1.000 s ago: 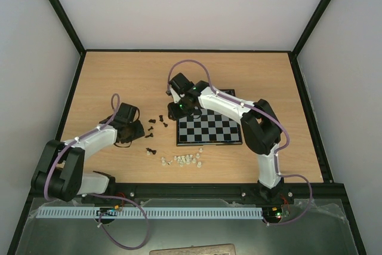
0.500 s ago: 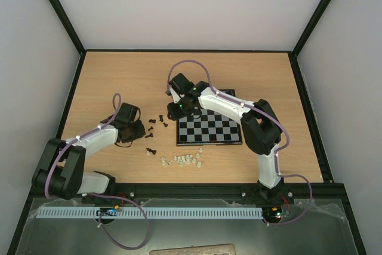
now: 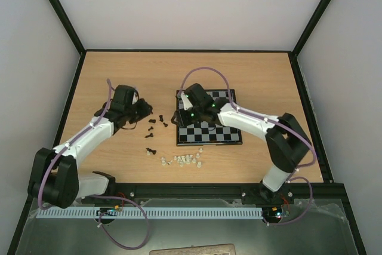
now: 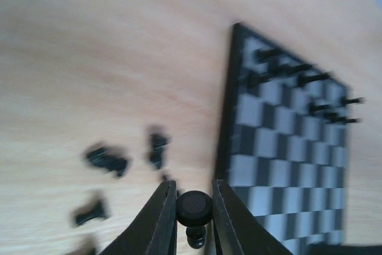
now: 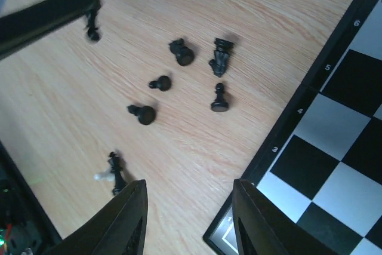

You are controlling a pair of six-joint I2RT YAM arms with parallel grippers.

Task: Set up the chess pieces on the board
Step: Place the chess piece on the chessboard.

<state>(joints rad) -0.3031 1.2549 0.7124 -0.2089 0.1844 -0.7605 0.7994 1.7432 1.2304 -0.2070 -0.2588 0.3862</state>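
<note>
From above, my left gripper hangs over the tabletop just left of the loose black chessmen. My right gripper sits at the left edge of the chessboard. A cluster of whitish chessmen lies off the squares, near the board's front-left corner. My two wrists are near each other, so I judge that crossing paths could make them bump.

On the left wrist camera, which is blurred, my left gripper is narrowed onto a black chessman. It is pinched by its flat base, with the head hanging below. The chessboard lies ahead to the right, with standing black chessmen on its far rows. The loose black chessmen are scattered on the wood to the left. A flat base gives little to hold, so the piece could twist or slip and land tilted. A low pass over the board could knock down the ones already placed.

On the right wrist camera, my right gripper stands partly open with nothing between its fingers. It is over the tabletop beside the chessboard corner. The loose black chessmen lie ahead, some on their sides. Those could roll away if I close on them off-centre.
</note>
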